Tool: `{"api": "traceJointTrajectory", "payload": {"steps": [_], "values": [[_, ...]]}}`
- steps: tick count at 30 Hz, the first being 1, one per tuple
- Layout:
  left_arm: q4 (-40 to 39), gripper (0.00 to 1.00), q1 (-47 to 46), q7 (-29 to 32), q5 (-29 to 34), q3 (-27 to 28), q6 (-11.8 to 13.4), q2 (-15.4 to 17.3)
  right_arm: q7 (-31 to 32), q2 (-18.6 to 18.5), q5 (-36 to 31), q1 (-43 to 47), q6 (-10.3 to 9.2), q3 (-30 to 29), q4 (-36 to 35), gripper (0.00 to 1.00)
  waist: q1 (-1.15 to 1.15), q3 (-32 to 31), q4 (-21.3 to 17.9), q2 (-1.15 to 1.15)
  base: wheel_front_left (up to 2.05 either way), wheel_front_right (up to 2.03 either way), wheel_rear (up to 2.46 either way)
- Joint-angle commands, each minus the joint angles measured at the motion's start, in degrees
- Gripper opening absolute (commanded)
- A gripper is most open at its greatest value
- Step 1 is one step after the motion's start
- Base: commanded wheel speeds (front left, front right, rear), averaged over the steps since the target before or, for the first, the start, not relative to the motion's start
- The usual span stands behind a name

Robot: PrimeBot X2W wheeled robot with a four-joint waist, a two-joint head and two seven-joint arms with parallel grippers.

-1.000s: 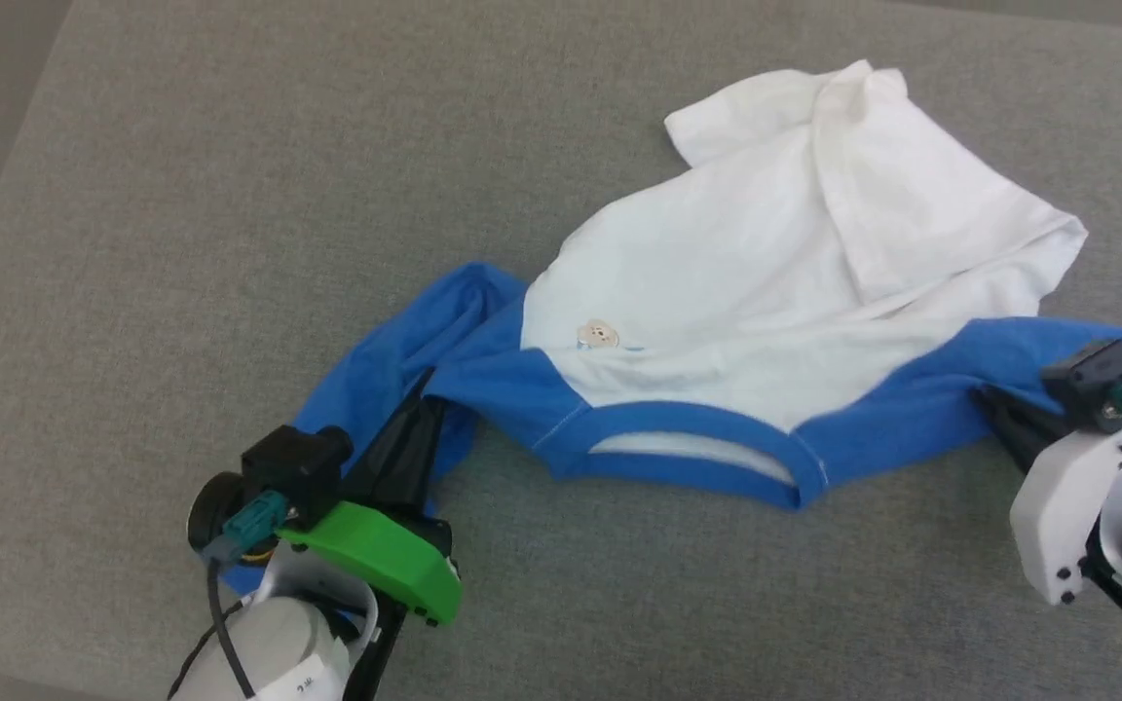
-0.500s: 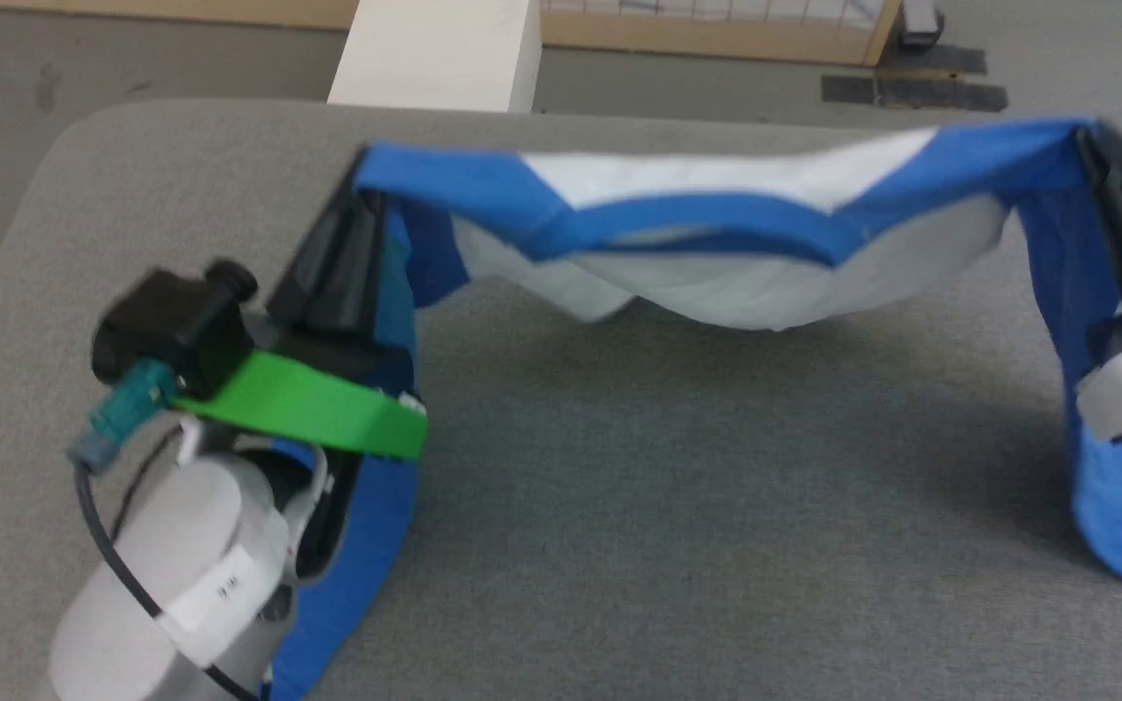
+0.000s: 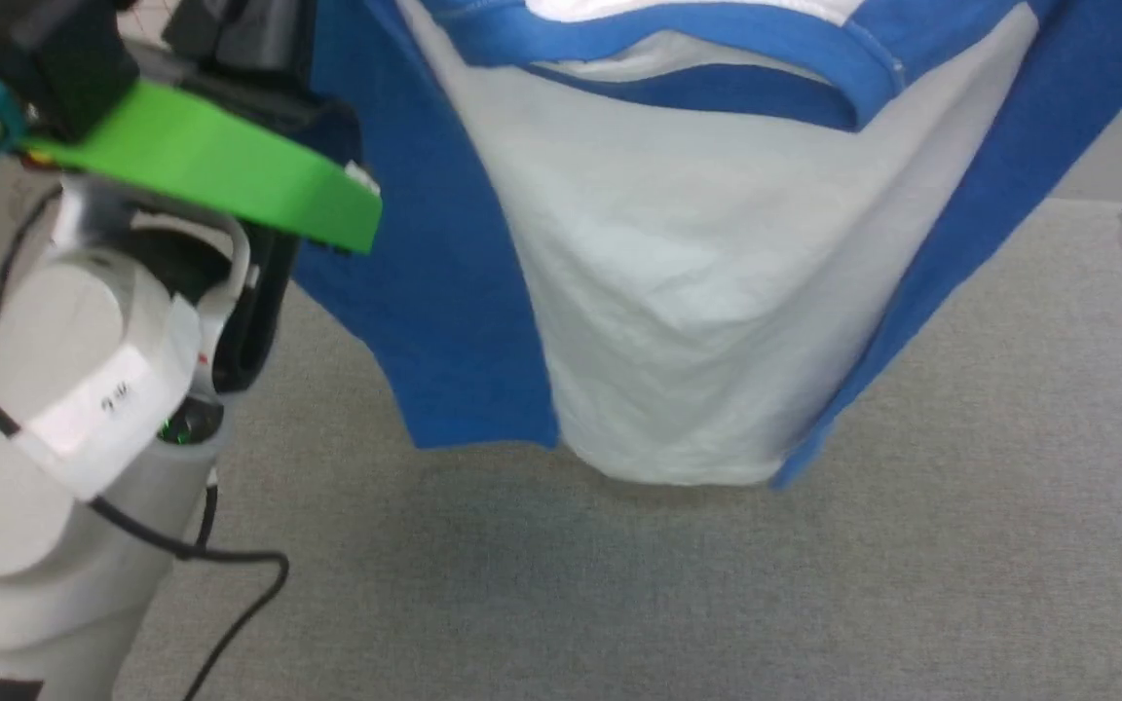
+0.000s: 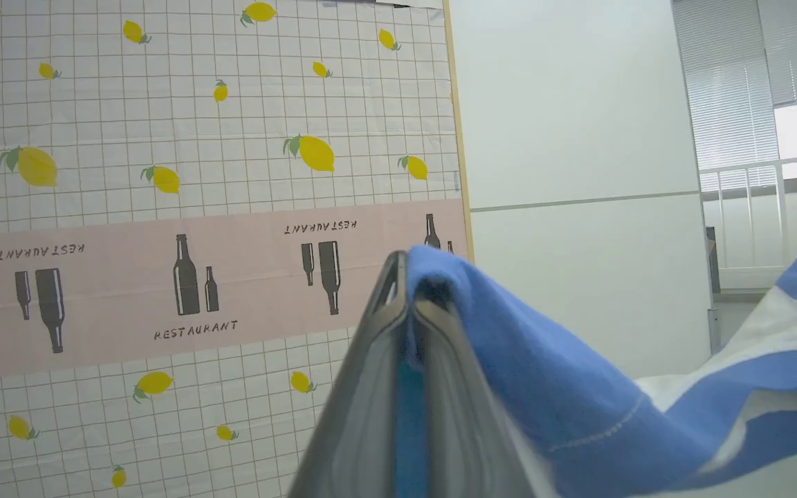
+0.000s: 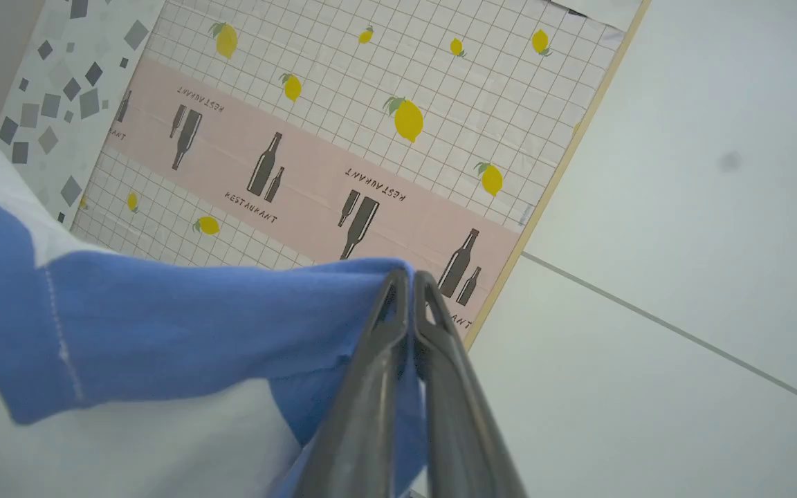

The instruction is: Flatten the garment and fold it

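The garment (image 3: 678, 292) is held hanging over the table (image 3: 814, 604), its blue shoulders pinched in the closed jaws of the left gripper (image 4: 409, 280) at ten o'clock and the right gripper (image 5: 409, 283) at two o'clock, presumably so that creases are pulled out by its weight.

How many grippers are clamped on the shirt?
2. The left gripper pinches blue fabric of the garment on the robot's left; the right gripper pinches blue fabric on the opposite side.
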Motion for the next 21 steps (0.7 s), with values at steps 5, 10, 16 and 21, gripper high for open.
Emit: {"api": "traceJointTrajectory", "payload": {"steps": [5,10,16,21], "values": [[1.1,0.0,-4.2,5.1,-0.8,-1.2,-0.1,0.6,1.9,-0.7,0.7,-4.0,-0.11,1.6,0.8,0.0,0.0,-0.8,-0.5,0.0,0.0,0.0,0.0],[4.3,0.0,-6.5,8.9,-2.5,-1.8,-0.5,0.2,4.4,-0.8,2.0,-7.3,-0.11,3.1,3.8,0.0,0.0,0.9,-1.1,0.0,0.0,0.0,0.0],[10.9,0.0,-11.7,11.1,-2.6,-1.6,-0.7,-0.1,5.3,-2.0,2.1,-14.9,-0.11,6.2,11.2,0.0,0.0,6.4,-2.1,0.0,0.0,0.0,0.0],[17.7,0.0,-19.9,11.3,0.3,-1.8,-0.9,-0.1,4.4,-2.3,0.9,-25.3,-0.11,10.4,19.9,0.0,0.0,13.1,-2.9,0.0,0.0,0.0,0.0]]}}
